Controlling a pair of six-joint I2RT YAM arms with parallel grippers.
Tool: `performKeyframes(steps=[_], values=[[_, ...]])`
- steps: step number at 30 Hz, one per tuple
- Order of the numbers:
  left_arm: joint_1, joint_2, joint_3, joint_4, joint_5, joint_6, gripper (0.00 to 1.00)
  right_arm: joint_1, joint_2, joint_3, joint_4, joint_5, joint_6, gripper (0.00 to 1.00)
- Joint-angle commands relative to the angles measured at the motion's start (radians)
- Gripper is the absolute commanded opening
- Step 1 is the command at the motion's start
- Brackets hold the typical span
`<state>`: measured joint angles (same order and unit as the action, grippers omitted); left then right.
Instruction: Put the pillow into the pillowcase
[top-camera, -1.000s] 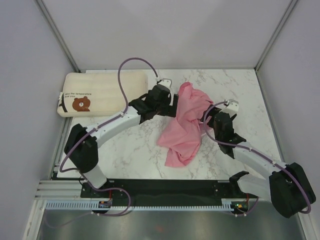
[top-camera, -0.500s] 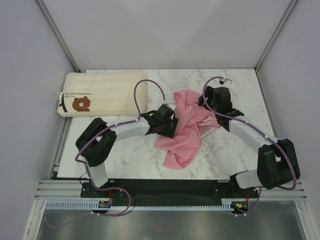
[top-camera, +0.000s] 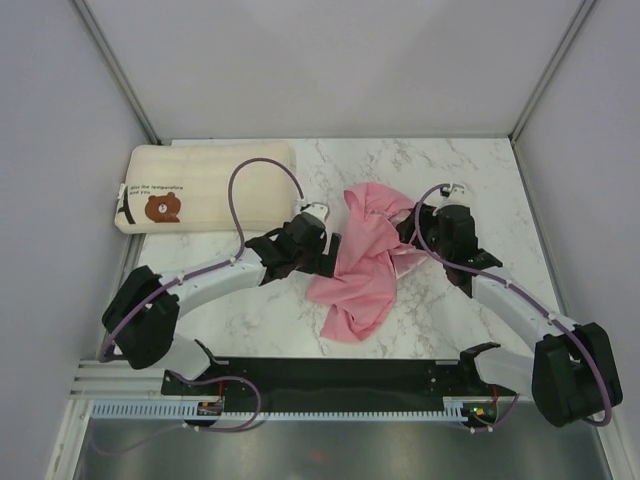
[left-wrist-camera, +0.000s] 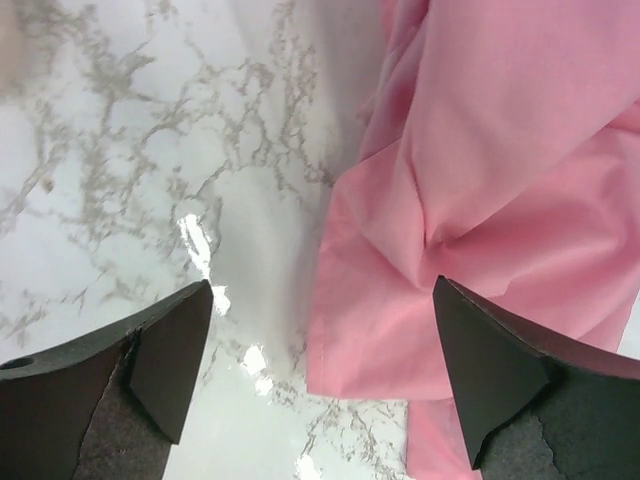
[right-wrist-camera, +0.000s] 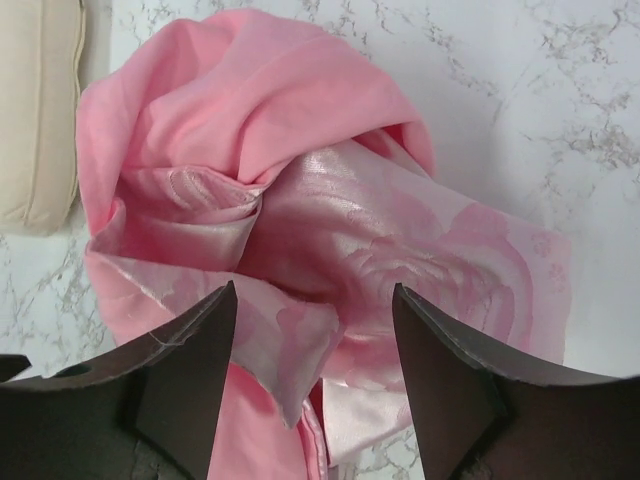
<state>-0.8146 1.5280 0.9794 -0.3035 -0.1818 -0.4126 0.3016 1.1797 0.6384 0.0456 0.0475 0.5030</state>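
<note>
The pink pillowcase (top-camera: 362, 262) lies crumpled in a heap on the middle of the marble table. The cream pillow (top-camera: 205, 185) with the brown bear face lies flat at the back left, apart from it. My left gripper (top-camera: 335, 250) is open at the heap's left edge; in the left wrist view (left-wrist-camera: 320, 350) its jaws straddle the hem of the pillowcase (left-wrist-camera: 480, 200). My right gripper (top-camera: 408, 232) is open over the heap's right side; in the right wrist view (right-wrist-camera: 315, 345) its jaws hang over shiny rose-patterned folds of the pillowcase (right-wrist-camera: 400, 250). An edge of the pillow (right-wrist-camera: 35, 110) shows there.
White walls close the table (top-camera: 480, 180) at the back and both sides. A black rail (top-camera: 330, 375) with the arm bases runs along the near edge. Purple cables loop above both arms.
Both arms shifted: the left gripper moved down beside the heap's left edge, and the right gripper drew back from the far side toward the heap's right. The pillowcase settled slightly leftward.
</note>
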Motion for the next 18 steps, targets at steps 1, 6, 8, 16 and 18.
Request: performKeyframes(steps=[1, 6, 8, 16, 18], values=[[0.003, -0.124, -0.053, -0.002, -0.125, -0.075, 1.00, -0.001, -0.066, -0.049, 0.106, -0.074, -0.015, 0.70], [0.002, -0.342, -0.197, 0.024, -0.251, -0.123, 1.00, -0.002, -0.129, -0.123, 0.186, -0.126, -0.020, 0.68], [0.002, -0.388, -0.253, 0.038, -0.295, -0.130, 1.00, 0.002, -0.144, -0.150, 0.216, -0.121, -0.020, 0.68], [0.000, -0.474, -0.392, 0.164, -0.311, -0.062, 1.00, 0.016, -0.232, -0.244, 0.341, -0.112, -0.052, 0.73], [0.000, -0.470, -0.384, 0.159, -0.294, -0.006, 1.00, 0.021, -0.189, -0.238, 0.339, -0.080, -0.060, 0.70]])
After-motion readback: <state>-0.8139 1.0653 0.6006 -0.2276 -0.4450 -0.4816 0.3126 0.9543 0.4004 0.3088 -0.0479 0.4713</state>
